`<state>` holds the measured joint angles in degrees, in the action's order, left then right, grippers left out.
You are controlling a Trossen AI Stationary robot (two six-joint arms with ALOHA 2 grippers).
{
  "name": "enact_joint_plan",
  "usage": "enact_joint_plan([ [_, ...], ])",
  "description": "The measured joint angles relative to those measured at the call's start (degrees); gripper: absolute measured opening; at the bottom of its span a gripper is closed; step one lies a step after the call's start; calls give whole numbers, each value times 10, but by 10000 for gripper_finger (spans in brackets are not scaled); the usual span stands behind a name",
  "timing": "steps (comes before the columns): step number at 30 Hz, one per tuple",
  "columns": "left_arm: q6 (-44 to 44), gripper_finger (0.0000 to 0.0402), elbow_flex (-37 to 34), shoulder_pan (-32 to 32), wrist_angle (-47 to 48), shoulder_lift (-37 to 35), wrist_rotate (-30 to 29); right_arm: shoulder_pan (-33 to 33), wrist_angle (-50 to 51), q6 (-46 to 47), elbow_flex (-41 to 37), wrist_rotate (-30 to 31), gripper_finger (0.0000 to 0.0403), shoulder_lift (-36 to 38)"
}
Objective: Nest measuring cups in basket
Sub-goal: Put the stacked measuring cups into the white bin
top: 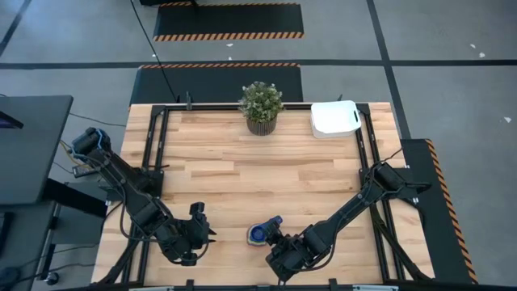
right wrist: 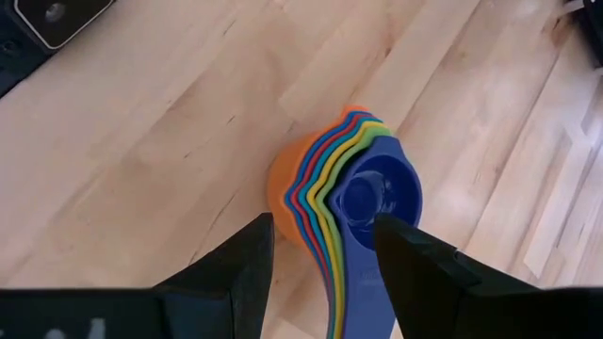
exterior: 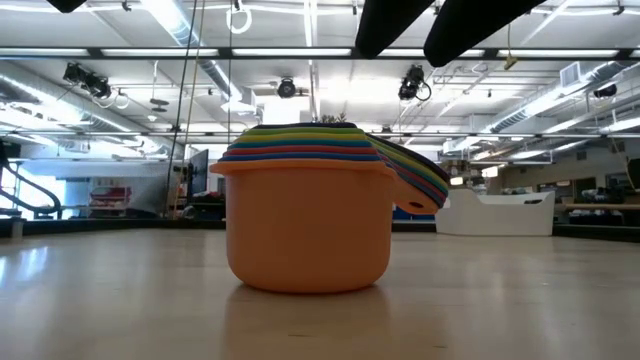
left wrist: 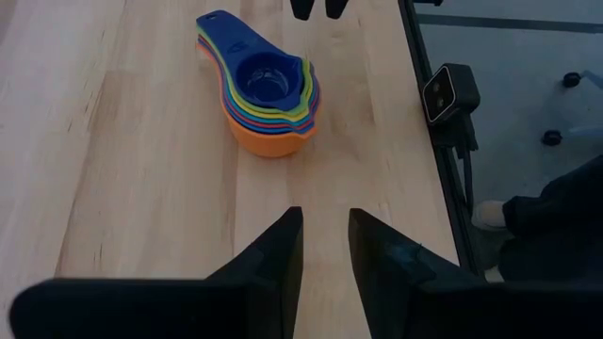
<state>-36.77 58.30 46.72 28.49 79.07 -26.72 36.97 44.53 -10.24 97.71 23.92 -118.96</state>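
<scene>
Orange plastic formed the outermost of the measuring cups (top: 260,233), which sat nested in one stack on the bare wood of the counter (top: 242,174), near its front edge and about midway across; a dark blue cup lay innermost on top, and all the handles fanned out together. The stack stood upright, touching neither arm. Just to its right, the right claw (right wrist: 320,247) hovered close above it, fingers parted above the stack without pressing it. Farther off to the left, the left claw (left wrist: 325,247) pointed toward the stack, fingers a narrow gap apart and holding nothing. The basket (top: 334,118) rested well apart at the far right corner, no cups seen in it. A potted plant (top: 261,106) stood at the far edge, left of the basket.
</scene>
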Motion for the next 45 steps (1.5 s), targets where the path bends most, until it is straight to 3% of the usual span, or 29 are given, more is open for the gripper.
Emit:
enact_joint_plan([
  [18, 0, 96, 0, 0, -2, 0, 0, 0, -31, -6, -32, -9, 190, -1],
  [26, 0, 96, 0, 0, -10, 0, 0, 8, -49, -84, -38, 63, 190, -1],
  [32, 0, 96, 0, 0, -9, 0, 0, 8, -49, -128, -38, 65, 192, -1],
  [45, 0, 96, 0, 0, -9, 0, 0, 10, -56, -171, -39, 62, 302, -1],
])
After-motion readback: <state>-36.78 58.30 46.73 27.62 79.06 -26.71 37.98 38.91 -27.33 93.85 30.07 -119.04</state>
